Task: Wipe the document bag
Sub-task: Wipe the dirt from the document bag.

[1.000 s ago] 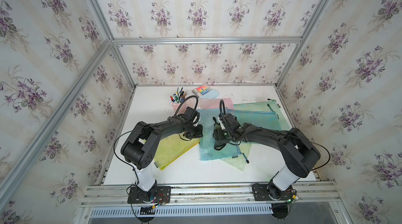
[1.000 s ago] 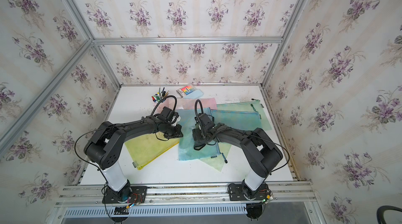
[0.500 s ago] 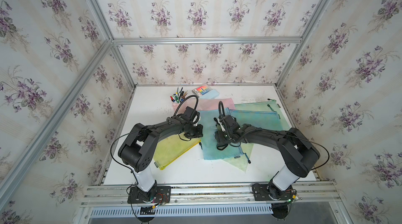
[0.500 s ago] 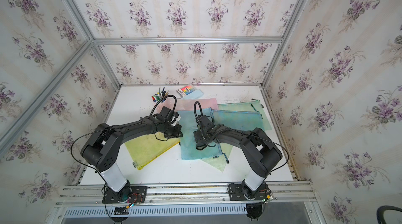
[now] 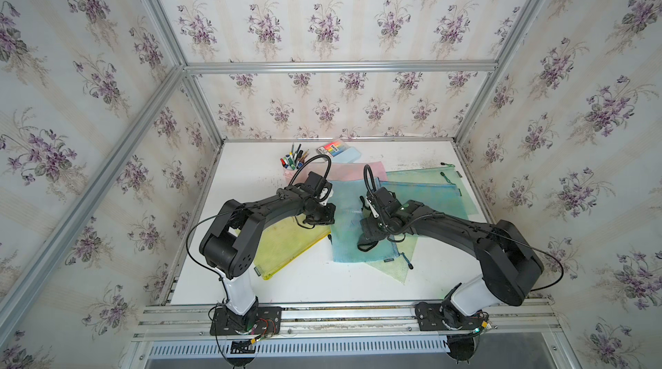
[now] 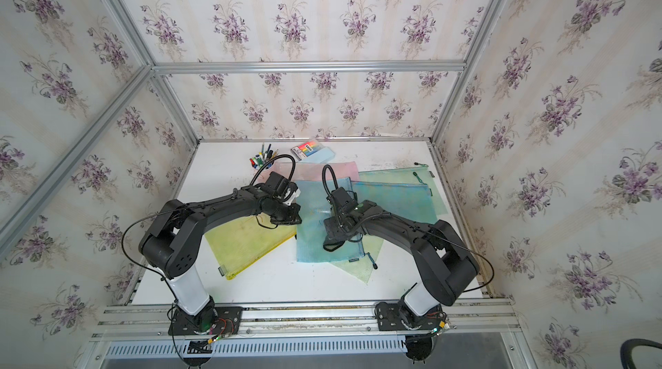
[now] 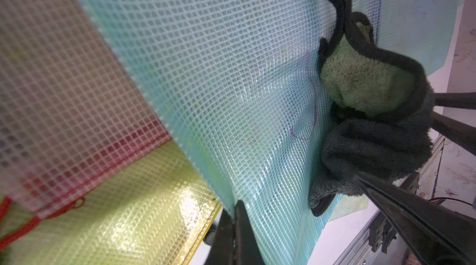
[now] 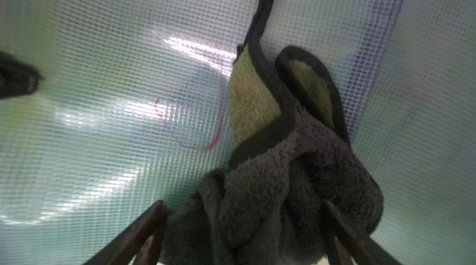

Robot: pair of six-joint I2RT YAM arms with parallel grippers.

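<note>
**Change vs. one second ago:** in both top views little has moved. The left arm sits almost where it was, the right arm has shifted a little to the right with its elbow further out, and the bags lie as before.

**Document bag:** the blue mesh document bag (image 5: 344, 241) lies flat mid-worktop (image 5: 250, 177). It overlaps a yellow bag (image 5: 283, 245) on its left, a pink bag (image 5: 347, 172) behind and a green bag (image 5: 390, 267) under its near corner. A thin purple pen scrawl (image 8: 195, 145) shows on the mesh just beside the cloth (image 8: 270, 173).

**Left arm:** it reaches forward from the near rail, elbow out, forearm angled inward and wrist bent down at the bag's left edge. The left pincer (image 7: 237, 214) is closed with its fingers together on that edge, and the mesh rises slightly to meet them.

**Right arm:** it mirrors the left, with its wrist low over the middle of the bag. The right pincer (image 8: 244, 204) stands wide open, with the grey-and-green cloth bunched between its fingers and resting on the mesh. A black-edged strip of the cloth trails away across the bag.

**Background:** a pen cup (image 5: 292, 166) stands at the back of the worktop.
</note>
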